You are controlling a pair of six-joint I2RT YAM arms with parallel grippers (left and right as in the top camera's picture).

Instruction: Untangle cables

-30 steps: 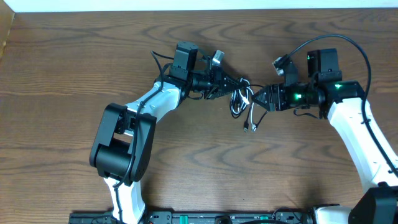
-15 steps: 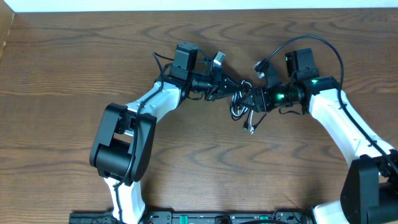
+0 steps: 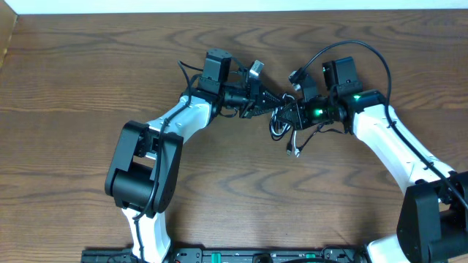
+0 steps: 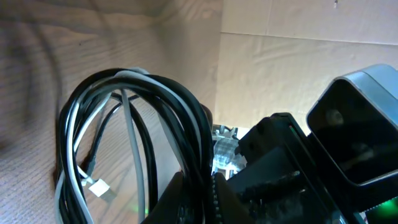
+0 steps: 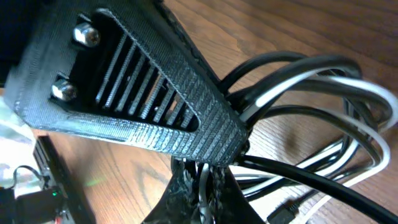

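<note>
In the left wrist view, the left gripper (image 4: 208,194) is pinched on the cables (image 4: 132,74): black and white strands rise from its fingers in one tall loop, and a small white plug (image 4: 96,185) hangs inside the loop. In the right wrist view, the right gripper (image 5: 199,186) is shut beside the same bundle, just under the left arm's ribbed finger (image 5: 155,106).

From overhead the two grippers meet tip to tip mid-table. The bundle's long axis runs from them toward the robot's side, and one plug end (image 3: 293,151) trails lowest. Bare table (image 3: 88,80) spreads wide to the left and front, while the far edge lies nearer.
</note>
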